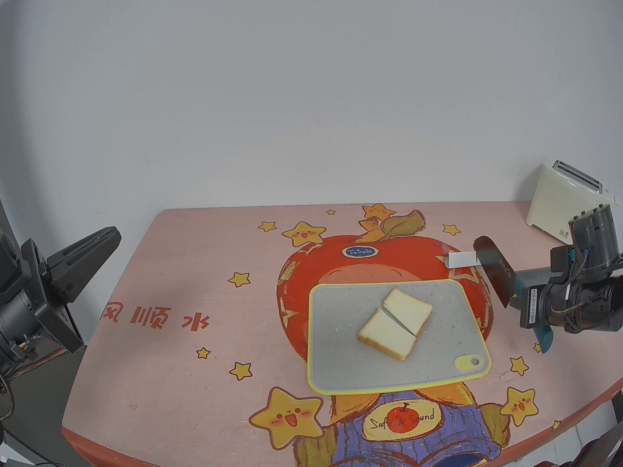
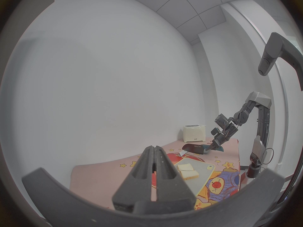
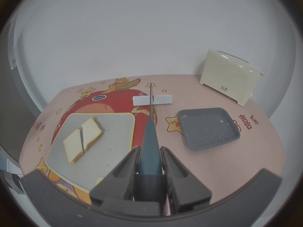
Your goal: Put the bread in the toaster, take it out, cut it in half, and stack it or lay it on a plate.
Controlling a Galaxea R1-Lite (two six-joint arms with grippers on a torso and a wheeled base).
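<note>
Two halves of a cut bread slice (image 1: 394, 323) lie side by side on the grey, yellow-rimmed cutting board (image 1: 337, 358) at the table's middle; the halves (image 3: 82, 138) almost touch. To the right of the board, above the table, my right gripper (image 1: 529, 303) is shut on the teal handle of a knife (image 3: 150, 148) whose dark blade (image 1: 493, 270) points towards the back. A cream toaster (image 1: 564, 205) stands at the back right corner. A dark grey tray-like plate (image 3: 208, 128) sits beside the toaster. My left gripper (image 1: 107, 236) hangs shut and empty off the table's left edge.
A white strip (image 3: 152, 100) lies on the table behind the board, under the knife's tip. The pink printed tabletop (image 1: 195, 280) is bare on the left half. A plain wall rises close behind the table.
</note>
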